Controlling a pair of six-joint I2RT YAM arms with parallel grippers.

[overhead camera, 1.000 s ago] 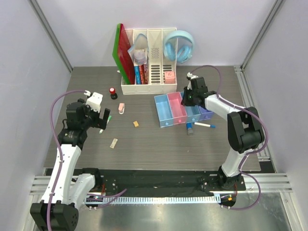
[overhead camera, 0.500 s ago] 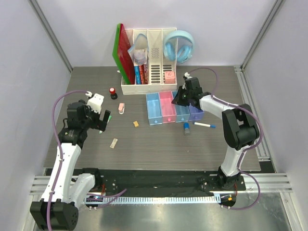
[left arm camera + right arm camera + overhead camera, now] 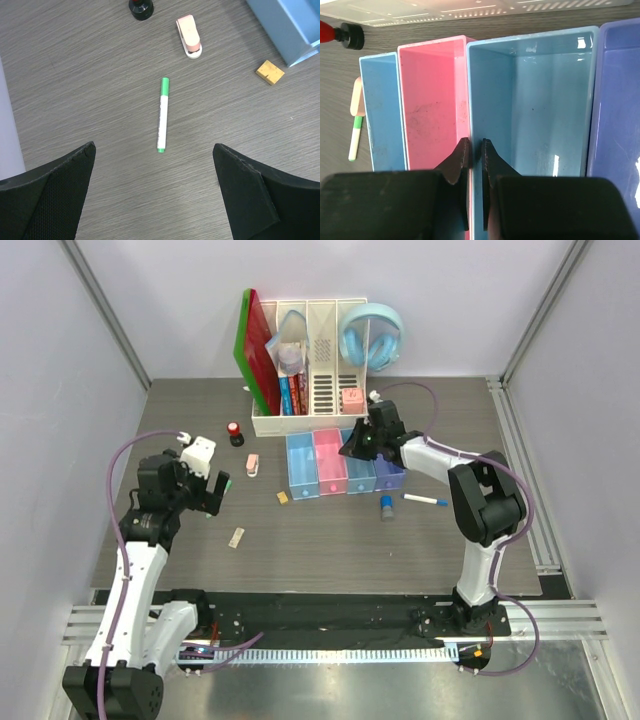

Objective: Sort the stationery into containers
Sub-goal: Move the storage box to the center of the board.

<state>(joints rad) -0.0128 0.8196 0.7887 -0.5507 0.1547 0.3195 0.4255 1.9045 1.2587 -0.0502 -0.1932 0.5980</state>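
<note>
Clamping state, right end effector (image 3: 475,145): we read the fingers as pressed together on the wall shared by the pink tray (image 3: 430,100) and the middle light blue tray (image 3: 535,100), one finger inside each.
Grip location: near end of that wall in the right wrist view; in the top view the end effector sits at the 12 o'clock edge of the tray row (image 3: 300,480).
Tray row: four joined trays on the surface (image 3: 330,540), at 6 o'clock of the white file organizer (image 3: 310,390); from 9 to 3 o'clock they run light blue, pink, light blue, purple-blue (image 3: 390,475). We see nothing inside them.
Left end effector (image 3: 153,165): fingers spread wide, holding nothing, above the green-capped marker (image 3: 162,114).
Green-capped marker: flat on the surface, cap toward 12 o'clock in the left wrist view.
Pink clip (image 3: 189,36): at 1 o'clock of that marker, apart from it.
Stamp (image 3: 235,432): at 11 o'clock of the clip.
Tan eraser (image 3: 270,72): just beside the near corner of the outer light blue tray.
Second tan eraser (image 3: 236,537): between 7 and 8 o'clock of the first.
Grey-blue round piece (image 3: 386,508): at 6 o'clock of the purple-blue tray.
Blue-capped marker (image 3: 427,500): at 4 o'clock of the same tray.
</note>
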